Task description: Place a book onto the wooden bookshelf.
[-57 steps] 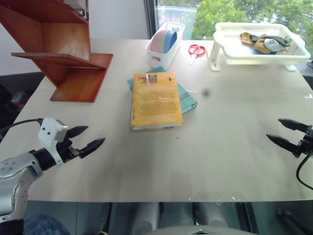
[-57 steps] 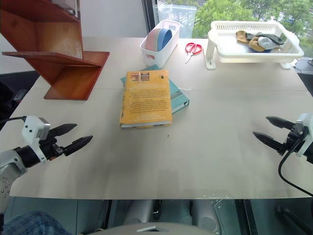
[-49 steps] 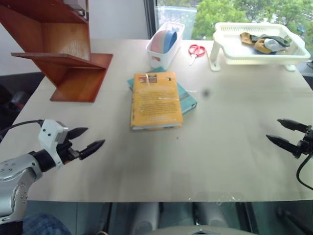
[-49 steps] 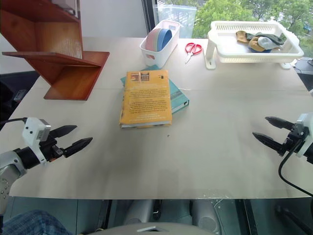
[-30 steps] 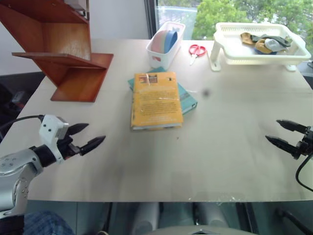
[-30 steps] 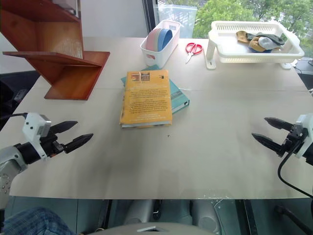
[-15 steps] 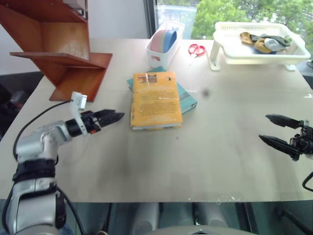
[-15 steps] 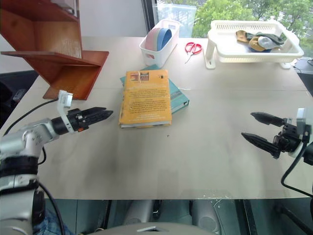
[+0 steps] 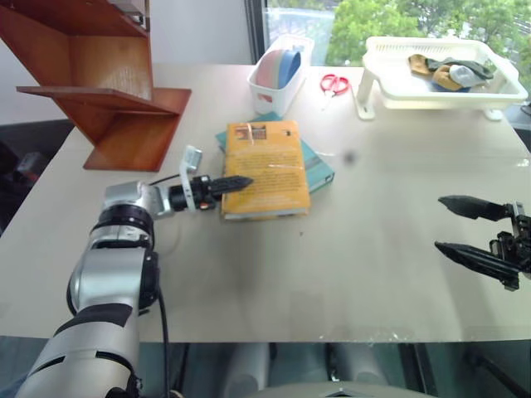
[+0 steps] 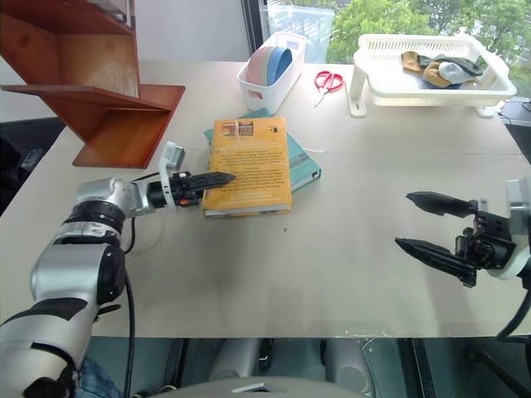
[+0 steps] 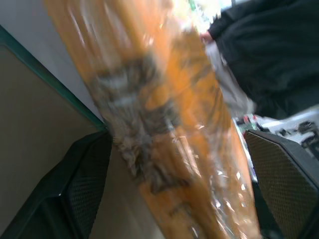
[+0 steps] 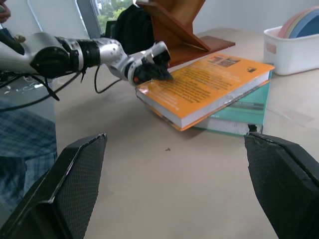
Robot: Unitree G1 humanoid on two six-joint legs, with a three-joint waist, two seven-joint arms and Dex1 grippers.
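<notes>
Book (image 9: 265,168) lies mid-frame on the worktop (image 9: 365,249), atop a teal book (image 9: 319,170); likely heavy, stiff, with a slippery cover. Left pincer (image 9: 231,183) straddles its left edge, spread; gripping that edge looks best. Right pincer (image 9: 466,230) at right gapes empty.

Left arm (image 9: 112,274): silver-grey metal segments split by black ribbed joint bands, black cable running alongside the forearm. Small white block at the wrist, orange dot behind the left gripper (image 9: 236,182). Jaws black, tapered, pointed; inner faces carry a fine mesh-textured pad. Right gripper (image 10: 431,224): same black jaws, black cable looping below.
</notes>
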